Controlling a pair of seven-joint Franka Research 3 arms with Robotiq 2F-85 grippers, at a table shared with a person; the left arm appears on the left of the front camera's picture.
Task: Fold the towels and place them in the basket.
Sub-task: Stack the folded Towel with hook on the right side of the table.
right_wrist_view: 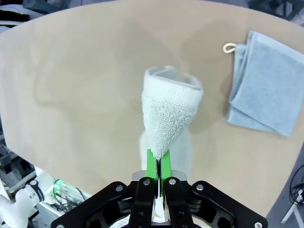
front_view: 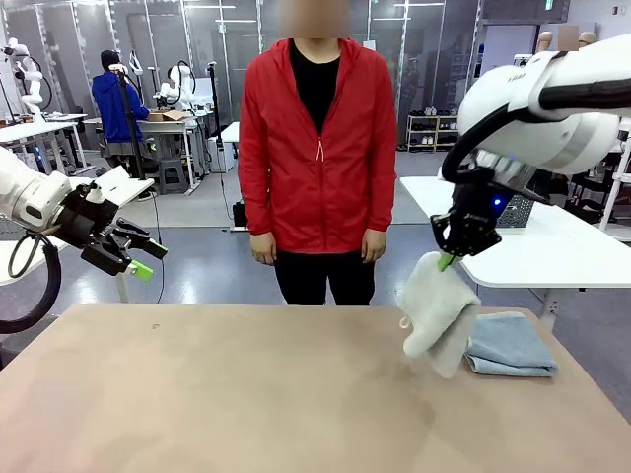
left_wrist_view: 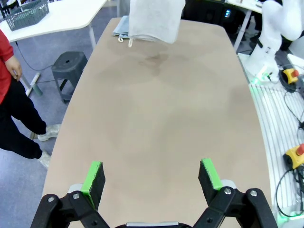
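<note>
Right gripper [front_view: 449, 260] raised above the table's [front_view: 197, 394] right side, jaws pinched tight on the top of the cream-white towel [front_view: 434, 310]; the cloth hangs bunched below the green pads [right_wrist_view: 151, 164], its lower end near or at the tabletop; contact not clear. Pale blue-grey towel [front_view: 511, 345] lies folded flat on the table just beside the hanging one, white loop [right_wrist_view: 229, 47] at one corner. Left gripper [front_view: 133, 258] held off the table's left edge, jaws spread wide, nothing between them. Dark mesh basket [left_wrist_view: 26, 14] sits on a separate white table beyond; person in red jacket [front_view: 317, 148] stands at the far side, hands down.
</note>
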